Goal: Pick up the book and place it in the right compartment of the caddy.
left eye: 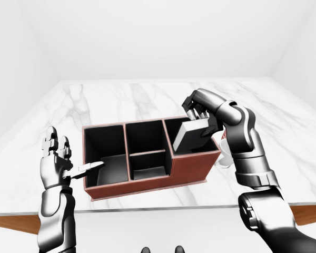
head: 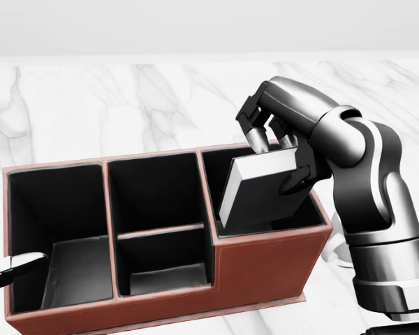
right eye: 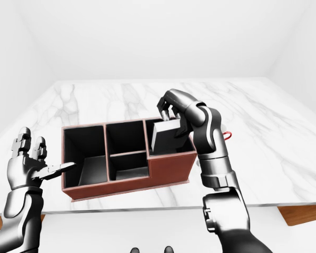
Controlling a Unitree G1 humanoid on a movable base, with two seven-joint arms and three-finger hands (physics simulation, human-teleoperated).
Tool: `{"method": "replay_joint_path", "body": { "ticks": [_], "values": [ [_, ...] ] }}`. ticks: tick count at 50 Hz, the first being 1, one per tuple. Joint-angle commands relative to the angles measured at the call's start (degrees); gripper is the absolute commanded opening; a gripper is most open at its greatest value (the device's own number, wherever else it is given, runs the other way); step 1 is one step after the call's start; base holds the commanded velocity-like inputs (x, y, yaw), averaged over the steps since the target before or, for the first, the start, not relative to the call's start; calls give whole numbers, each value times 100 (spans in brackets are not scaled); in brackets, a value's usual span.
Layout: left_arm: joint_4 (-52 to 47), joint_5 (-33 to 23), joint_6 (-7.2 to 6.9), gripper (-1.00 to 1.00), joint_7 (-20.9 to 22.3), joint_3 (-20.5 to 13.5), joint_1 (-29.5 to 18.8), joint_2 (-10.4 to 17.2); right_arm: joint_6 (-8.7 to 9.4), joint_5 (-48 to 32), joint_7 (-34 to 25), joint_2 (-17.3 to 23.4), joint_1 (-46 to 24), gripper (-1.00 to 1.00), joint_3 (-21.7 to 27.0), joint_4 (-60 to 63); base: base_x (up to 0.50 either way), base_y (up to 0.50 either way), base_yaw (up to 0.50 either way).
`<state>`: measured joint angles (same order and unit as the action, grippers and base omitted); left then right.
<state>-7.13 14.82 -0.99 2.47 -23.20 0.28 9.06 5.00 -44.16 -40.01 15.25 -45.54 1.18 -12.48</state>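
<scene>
While right hand [head: 279, 139] fingers clamp tilted book [head: 262, 187] in caddy [head: 265, 269] right compartment, left hand [left eye: 55, 158] fingers apart.

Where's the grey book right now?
In the head view the flat grey book sits right of centre, tilted, gripped by the right hand, its lower end inside the right compartment of the reddish-brown caddy.

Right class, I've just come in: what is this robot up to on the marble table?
The robot's right hand grips a grey book by its upper edge, tilted and partly lowered into the right compartment of the red-brown caddy. The book is not yet released. The left hand is open beside the caddy's left end, one of its fingers reaching over into the left compartment. The caddy stands on the marble table.
</scene>
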Motion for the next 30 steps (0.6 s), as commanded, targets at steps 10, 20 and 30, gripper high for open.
{"method": "replay_joint_path", "body": {
  "ticks": [10, 20, 30],
  "values": [
    [28, 3, -1, 100, -5, 4, -23, 13, 0, 104, 1, -28, -31, -100, 49, -267, 0, 0, 0],
    [61, 0, 30, 100, -4, 11, -27, 15, 0, 123, 1, -44, 0, -100, 42, -285, 0, 0, 0],
    [47, -3, 25, 100, -7, 14, -16, 12, 0, 230, 1, -53, 67, -100, 38, -508, 0, 0, 0]
  ]
}}
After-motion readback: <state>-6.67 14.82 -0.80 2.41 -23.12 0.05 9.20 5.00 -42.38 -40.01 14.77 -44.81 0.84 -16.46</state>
